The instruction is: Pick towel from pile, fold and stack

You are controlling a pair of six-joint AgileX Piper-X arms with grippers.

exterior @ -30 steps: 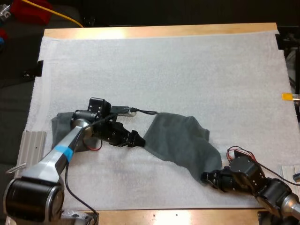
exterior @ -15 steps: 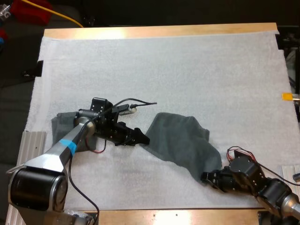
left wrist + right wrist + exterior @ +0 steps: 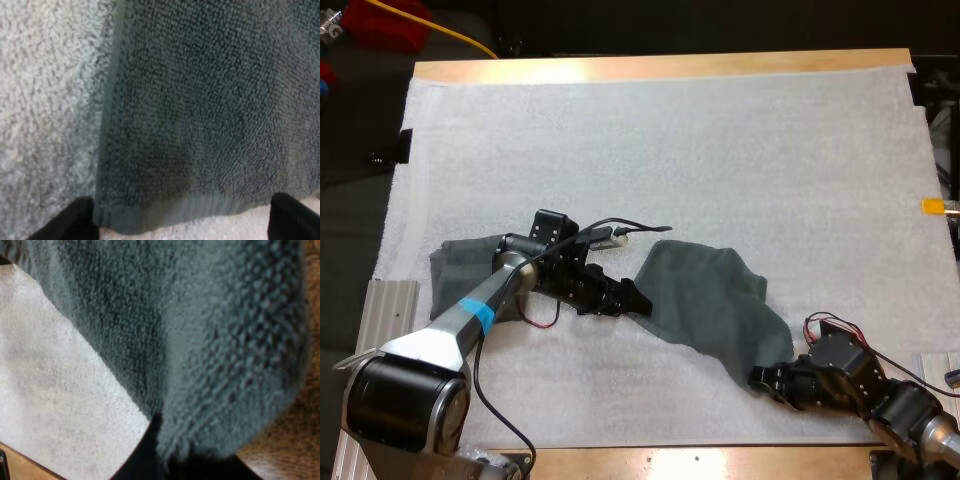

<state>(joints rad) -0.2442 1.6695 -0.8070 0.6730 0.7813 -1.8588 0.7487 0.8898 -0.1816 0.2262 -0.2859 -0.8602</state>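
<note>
A dark grey-green towel (image 3: 705,300) lies spread and rumpled on the white mat (image 3: 670,140), right of centre. My left gripper (image 3: 638,299) sits low at the towel's left edge. In the left wrist view its two black fingertips (image 3: 75,222) stand apart on either side of the towel's hem (image 3: 190,210), so it is open. My right gripper (image 3: 757,378) is at the towel's near right corner, where the cloth (image 3: 210,340) bunches into its fingers; it is shut on the towel. A second grey-green towel (image 3: 450,262) lies partly under my left arm.
The mat's far half is bare white cloth. A metal rail (image 3: 385,310) lies off the mat's near left edge. The table's wooden front edge (image 3: 700,462) runs close to my right gripper.
My left gripper has slid right across the mat, from short of the towel to its left edge. The right arm and the towel have stayed put.
</note>
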